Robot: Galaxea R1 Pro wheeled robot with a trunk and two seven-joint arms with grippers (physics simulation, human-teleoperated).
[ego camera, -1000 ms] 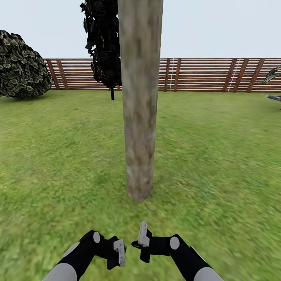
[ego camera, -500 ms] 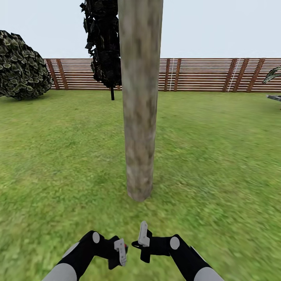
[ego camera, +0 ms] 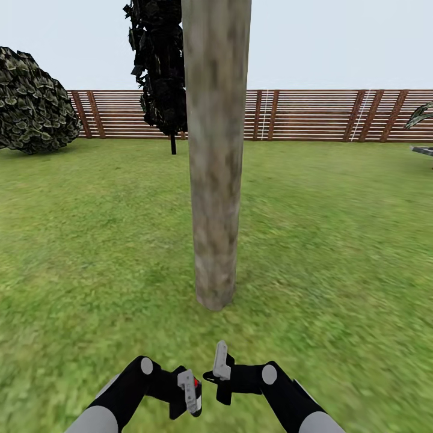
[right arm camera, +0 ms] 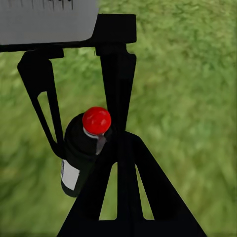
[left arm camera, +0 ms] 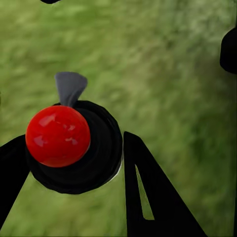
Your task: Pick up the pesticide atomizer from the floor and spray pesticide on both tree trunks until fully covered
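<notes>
Lower now, left hand (ego camera: 191,388) grips one atomizer (left arm camera: 69,145); right hand (ego camera: 220,364) state unclear; one trunk (ego camera: 214,156).

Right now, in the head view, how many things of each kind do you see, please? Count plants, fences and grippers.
Thick tree trunk: 1
Dark-leaved tree: 1
Round bush: 1
Palm fronds: 1
Fence: 1
Grippers: 2, the left gripper, the right gripper
Total: 7

Slatted brown fence (ego camera: 313,115) — round bush (ego camera: 33,108) — pale sky (ego camera: 337,42).
</notes>
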